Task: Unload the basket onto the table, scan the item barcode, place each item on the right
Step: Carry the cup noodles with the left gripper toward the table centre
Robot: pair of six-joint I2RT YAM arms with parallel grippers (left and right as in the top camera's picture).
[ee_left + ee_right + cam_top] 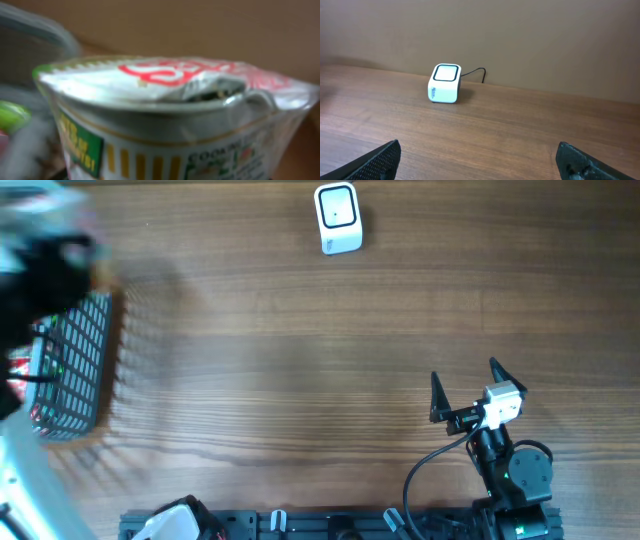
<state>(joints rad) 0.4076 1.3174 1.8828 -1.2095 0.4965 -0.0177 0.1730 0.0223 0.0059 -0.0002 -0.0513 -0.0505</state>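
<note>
A noodle cup (165, 120) fills the left wrist view, very close and blurred, with a crumpled white lid bearing red letters, yellow stripes and a green label. No barcode shows on it. My left gripper's fingers are not seen in that view. In the overhead view the left arm (45, 265) is a dark blur above the basket, and the cup cannot be made out there. The white scanner (337, 218) (444, 83) stands at the far middle of the table, window facing up. My right gripper (465, 385) (480, 155) rests open near the front right, with nothing between its fingers.
A grey plastic basket (75, 365) with packaged goods stands at the left edge of the wooden table (300, 350). The scanner's cable (475, 72) runs off behind it. The right arm's base (515, 480) sits at the front right edge.
</note>
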